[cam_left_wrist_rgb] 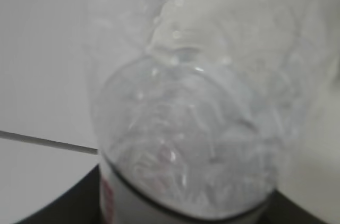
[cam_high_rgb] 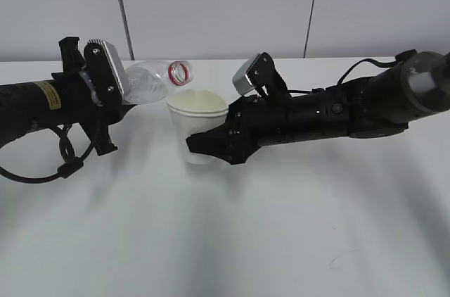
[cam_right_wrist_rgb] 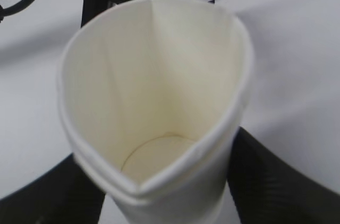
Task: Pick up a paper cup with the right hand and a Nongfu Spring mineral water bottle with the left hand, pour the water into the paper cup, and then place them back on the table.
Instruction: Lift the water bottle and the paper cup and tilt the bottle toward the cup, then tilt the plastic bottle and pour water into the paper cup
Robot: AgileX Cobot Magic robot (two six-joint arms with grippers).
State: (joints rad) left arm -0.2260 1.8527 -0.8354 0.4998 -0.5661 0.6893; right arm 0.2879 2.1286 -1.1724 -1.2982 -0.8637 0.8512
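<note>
My left gripper (cam_high_rgb: 130, 89) is shut on the clear mineral water bottle (cam_high_rgb: 156, 80), which lies tilted almost level with its red-ringed open mouth (cam_high_rgb: 181, 72) just above the far rim of the paper cup (cam_high_rgb: 197, 119). In the left wrist view the bottle (cam_left_wrist_rgb: 196, 139) fills the frame, clear with droplets. My right gripper (cam_high_rgb: 211, 143) is shut on the cream-white cup, squeezing its rim to a point in the right wrist view (cam_right_wrist_rgb: 154, 107). The cup's inside looks pale, and I cannot tell whether there is water in it. The cup is at the white table (cam_high_rgb: 281, 241).
The left arm's looped black cable (cam_high_rgb: 42, 170) hangs down to the table at the left. A grey panelled wall (cam_high_rgb: 225, 8) stands behind the table's far edge.
</note>
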